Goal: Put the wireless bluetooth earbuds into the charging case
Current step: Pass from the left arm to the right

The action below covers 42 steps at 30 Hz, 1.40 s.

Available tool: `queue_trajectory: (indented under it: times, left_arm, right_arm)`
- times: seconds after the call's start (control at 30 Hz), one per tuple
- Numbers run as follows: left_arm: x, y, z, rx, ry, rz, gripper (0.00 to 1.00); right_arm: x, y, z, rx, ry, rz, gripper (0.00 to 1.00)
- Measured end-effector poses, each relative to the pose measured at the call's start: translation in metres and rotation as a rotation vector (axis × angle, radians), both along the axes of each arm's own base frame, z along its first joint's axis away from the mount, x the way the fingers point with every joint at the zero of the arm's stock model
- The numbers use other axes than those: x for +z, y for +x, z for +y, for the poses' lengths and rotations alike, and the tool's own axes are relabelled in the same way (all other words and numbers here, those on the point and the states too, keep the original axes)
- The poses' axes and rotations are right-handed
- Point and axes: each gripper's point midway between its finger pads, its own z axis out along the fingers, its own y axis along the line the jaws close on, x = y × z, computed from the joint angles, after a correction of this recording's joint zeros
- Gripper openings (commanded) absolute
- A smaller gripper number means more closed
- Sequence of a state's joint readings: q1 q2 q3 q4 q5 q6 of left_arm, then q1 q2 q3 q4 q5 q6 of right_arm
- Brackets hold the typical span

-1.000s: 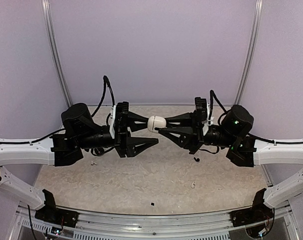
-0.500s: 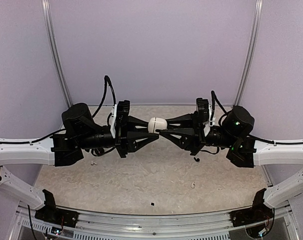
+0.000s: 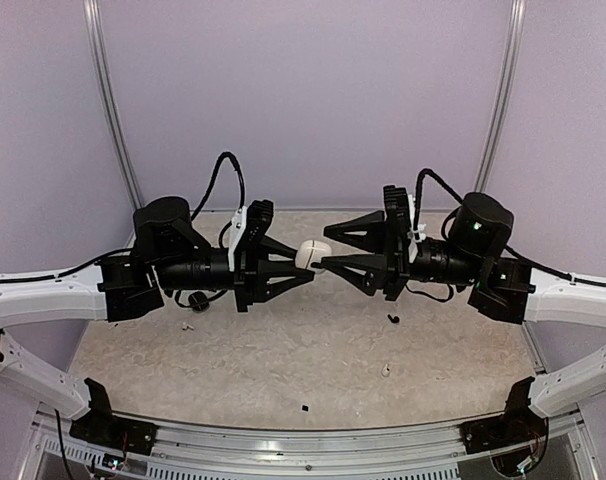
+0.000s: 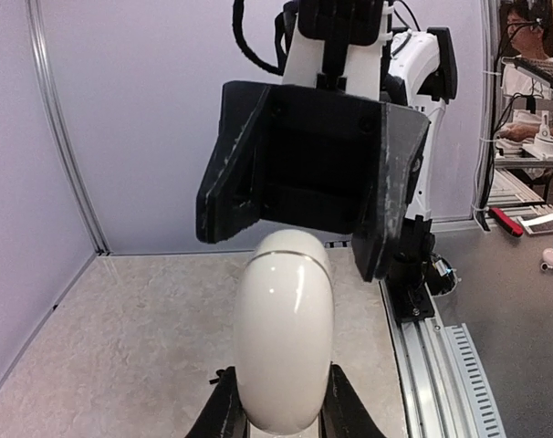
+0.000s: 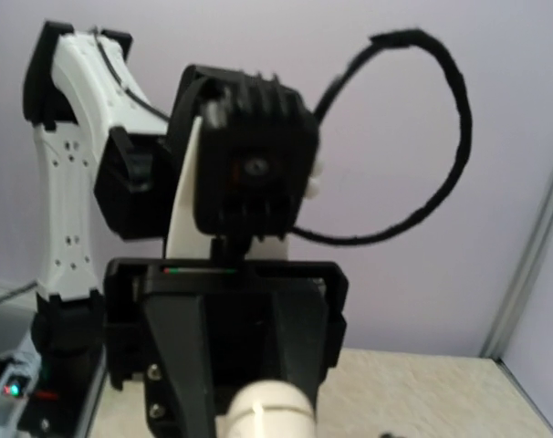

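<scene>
**The Case Is Up in the Air, the Buds Are Down on the Desk**

The left claw [image 3: 306,263] is pinched onto the smooth, egg-shaped white plastic charging case [image 3: 313,252] and holds it up in the air, over the pale speckled desk [image 3: 283,350]. Only the bottom end of the case sits between the two black fingers. The rest sticks out.

The right claw [image 3: 323,248] faces it with its fingers spread wide. It holds nothing. Its lower finger is right by the case, maybe touching it. From above it is hard to be sure.

A thin line runs round the top of the case, and the lid looks shut.

The earbuds are not in the case. A tiny white speck [image 3: 386,369] and a tiny black speck [image 3: 392,319] lie on the desk, well below the claws. They are most likely the buds, but they are too small to tell for certain.

What could go wrong:
- The case is smooth and round, and the hold on it is small. A push from the right claw could make it slip or spin out.
- If the right claw closes on the wrong spot, it may squeeze the lid shut and not lift it.
- If the case falls, it could land on the buds and send them rolling away.
- The buds are much smaller than a finger, so a claw could flick one away when it tries to grab it.
</scene>
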<state>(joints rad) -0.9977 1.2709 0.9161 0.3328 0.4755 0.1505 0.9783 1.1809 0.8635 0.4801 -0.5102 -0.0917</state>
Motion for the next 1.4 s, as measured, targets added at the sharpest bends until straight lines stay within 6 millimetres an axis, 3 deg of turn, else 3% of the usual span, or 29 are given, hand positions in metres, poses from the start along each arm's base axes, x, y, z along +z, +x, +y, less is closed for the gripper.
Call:
queue_trajectory:
  times: [0.27,0.67,0.9,1.2,1.27,1.4]
  left_arm:
    - [-0.018,0.017,0.01,0.039,0.125,0.045,0.18]
    - [-0.05,0.017,0.013,0.037,0.259,0.115,0.17]
    - [-0.058,0.019,0.009,0.03,0.283,0.133,0.17]
    - [-0.06,0.019,0.007,0.025,0.295,0.138,0.17]
    - [-0.06,0.02,0.007,0.025,0.296,0.135,0.21]
    - [-0.059,0.02,0.007,0.026,0.293,0.126,0.45]
  right_arm:
    - [-0.002,0.006,-0.002,-0.043,-0.15,0.005,0.5]
    - [-0.057,0.018,0.009,-0.054,-0.4,0.124,0.5]
    - [-0.074,0.019,0.01,-0.051,-0.462,0.146,0.44]
    - [-0.073,0.023,0.012,-0.059,-0.464,0.138,0.23]
    - [-0.073,0.023,0.012,-0.06,-0.463,0.138,0.2]
    - [-0.072,0.023,0.012,-0.06,-0.462,0.138,0.16]
